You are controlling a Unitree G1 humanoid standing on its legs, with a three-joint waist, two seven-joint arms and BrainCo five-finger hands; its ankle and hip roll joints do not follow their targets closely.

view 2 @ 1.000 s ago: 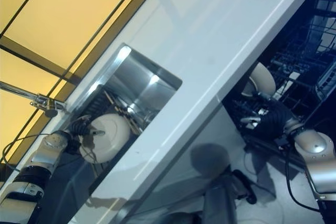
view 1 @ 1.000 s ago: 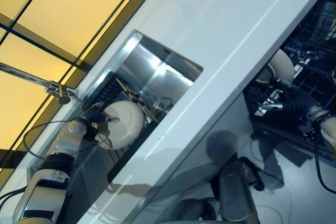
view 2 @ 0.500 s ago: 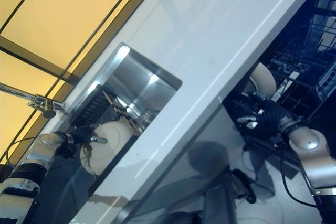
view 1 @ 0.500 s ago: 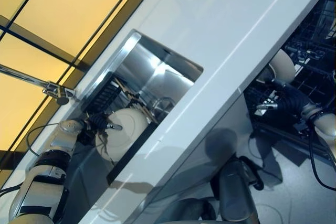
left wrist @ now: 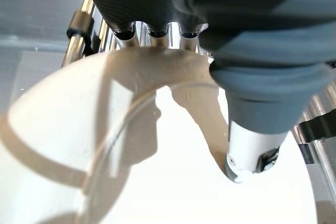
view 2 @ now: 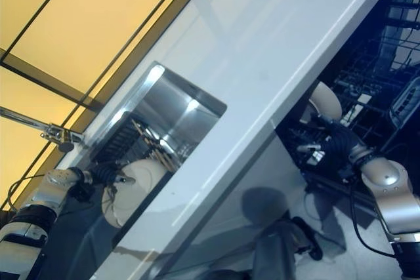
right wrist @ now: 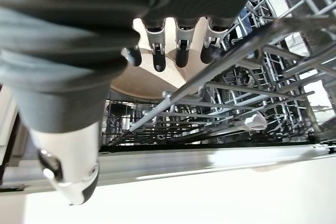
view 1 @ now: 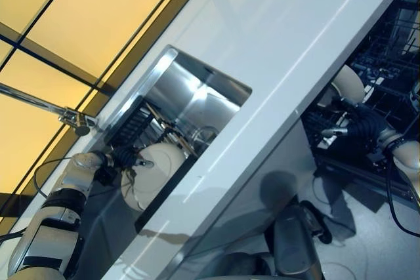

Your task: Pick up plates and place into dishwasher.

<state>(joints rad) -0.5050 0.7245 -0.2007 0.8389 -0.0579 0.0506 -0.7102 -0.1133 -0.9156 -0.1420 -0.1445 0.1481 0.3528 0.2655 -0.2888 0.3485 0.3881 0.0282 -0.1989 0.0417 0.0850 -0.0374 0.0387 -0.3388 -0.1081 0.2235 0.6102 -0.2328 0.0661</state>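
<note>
A cream plate (view 1: 154, 175) stands on edge in the steel sink (view 1: 197, 96), against its near wall. My left hand (view 1: 125, 157) is closing on it: in the left wrist view the fingers go behind the plate's rim (left wrist: 157, 171) and the thumb (left wrist: 252, 145) presses its face. A second cream plate (view 1: 348, 84) stands upright in the dishwasher rack (view 1: 394, 50). My right hand (view 1: 357, 126) hovers just below it, open, its fingertips (right wrist: 181, 56) short of the plate (right wrist: 142, 72) and holding nothing.
A white counter (view 1: 282, 37) runs between the sink and the open dishwasher. A dark dish rack (view 1: 134, 119) and wooden utensils lie in the sink behind the plate. The faucet (view 1: 72, 119) juts over the sink's far side. Wire tines (right wrist: 252, 98) surround my right hand.
My left hand has turned and begun to close on the plate. My right hand has stayed close below the racked plate, shifting only slightly.
</note>
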